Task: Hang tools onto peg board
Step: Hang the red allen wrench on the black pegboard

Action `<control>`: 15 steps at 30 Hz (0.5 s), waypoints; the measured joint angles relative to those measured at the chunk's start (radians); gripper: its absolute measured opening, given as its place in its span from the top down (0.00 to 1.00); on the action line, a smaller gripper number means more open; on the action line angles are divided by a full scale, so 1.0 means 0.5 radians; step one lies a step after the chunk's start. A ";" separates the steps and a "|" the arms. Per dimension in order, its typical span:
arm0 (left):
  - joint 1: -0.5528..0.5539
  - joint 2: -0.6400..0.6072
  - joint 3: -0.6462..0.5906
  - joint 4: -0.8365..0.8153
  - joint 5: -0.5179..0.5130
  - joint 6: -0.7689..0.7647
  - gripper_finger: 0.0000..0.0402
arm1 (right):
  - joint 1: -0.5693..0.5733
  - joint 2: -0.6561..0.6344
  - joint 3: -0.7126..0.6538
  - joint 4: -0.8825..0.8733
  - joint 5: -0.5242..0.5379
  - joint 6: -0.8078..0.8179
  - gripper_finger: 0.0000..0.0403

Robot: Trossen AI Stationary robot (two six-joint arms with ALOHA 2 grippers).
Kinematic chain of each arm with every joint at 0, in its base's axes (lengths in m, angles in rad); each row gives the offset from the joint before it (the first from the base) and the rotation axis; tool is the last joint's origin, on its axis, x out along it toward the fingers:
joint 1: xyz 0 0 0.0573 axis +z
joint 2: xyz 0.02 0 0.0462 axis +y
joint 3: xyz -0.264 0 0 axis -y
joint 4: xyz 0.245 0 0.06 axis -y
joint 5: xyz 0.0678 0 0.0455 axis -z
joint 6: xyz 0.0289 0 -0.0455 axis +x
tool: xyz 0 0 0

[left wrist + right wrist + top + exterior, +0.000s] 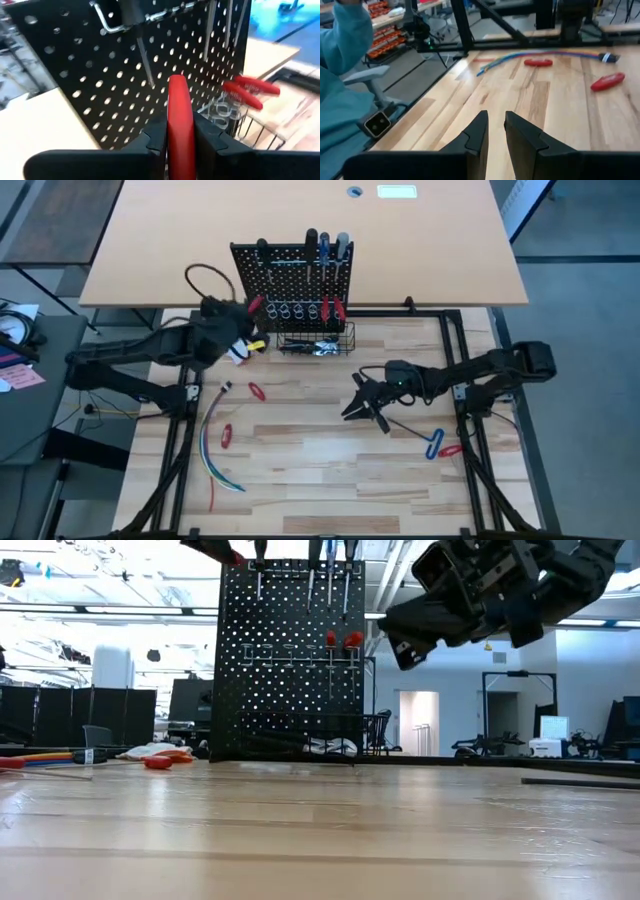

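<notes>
A black perforated rectangular peg board (pixel 292 285) stood upright at the far edge of a pale wooden tabletop (pixel 320 470). Several screwdrivers with dark and blue handles (pixel 326 248) hung along its top edge. Lower down, two small red-handled tools (pixel 332 309) hung by a row of metal rings (pixel 290 310). A black wire basket (pixel 318 340) was fixed at the board's foot.

The left gripper (pixel 248 310) was raised at the left side of the peg board, close to its face. Its two dark fingers (pixel 156 137) were clamped on a red-handled tool (pixel 179 120), whose handle stood upright between them and pointed toward the holes.

The right gripper (pixel 360 405) hung above the middle of the table, well away from the board. In the right wrist view its fingers (pixel 479 132) stood a narrow gap apart with nothing between them.

Other tools lay loose on the table. Two small red-handled tools (pixel 257 391) (pixel 226 435) lay on the left half, near a bundle of coloured wires (pixel 212 445). A blue T-shaped hex key (pixel 434 443) lay on the right half, with a red-handled tool (pixel 450 450) just beside it. A white glove (pixel 238 350) lay near the board's lower left corner, partly under the left arm.

A person's teal sleeve (pixel 347 35) showed beyond the table's edge in the right wrist view.
</notes>
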 joint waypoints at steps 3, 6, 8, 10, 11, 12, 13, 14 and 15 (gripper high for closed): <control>0.120 -0.012 -0.098 0.204 0.148 0.081 0.89 | -0.015 -0.005 0.000 0.006 0.000 0.008 0.83; 0.214 0.013 -0.147 0.313 0.236 0.116 0.89 | -0.033 -0.005 0.000 -0.002 0.000 0.009 0.83; 0.265 0.034 -0.169 0.387 0.280 0.134 0.89 | -0.039 -0.005 0.000 -0.004 0.000 0.009 0.83; 0.305 0.044 -0.179 0.418 0.304 0.144 0.89 | -0.039 -0.004 0.000 -0.007 0.000 0.010 0.83; 0.323 0.049 -0.179 0.418 0.310 0.144 0.89 | -0.039 -0.004 0.000 -0.009 0.000 0.009 0.83; 0.338 0.061 -0.179 0.430 0.310 0.143 0.89 | -0.038 -0.004 0.000 -0.009 0.000 0.009 0.83; 0.348 0.067 -0.179 0.430 0.311 0.142 0.89 | -0.038 -0.004 0.000 -0.010 0.000 0.009 0.83; 0.367 0.072 -0.179 0.415 0.311 0.137 0.89 | -0.037 -0.004 0.000 -0.012 0.000 0.009 0.83; 0.385 0.080 -0.179 0.418 0.311 0.135 0.89 | -0.033 -0.004 0.000 -0.013 -0.001 0.009 0.83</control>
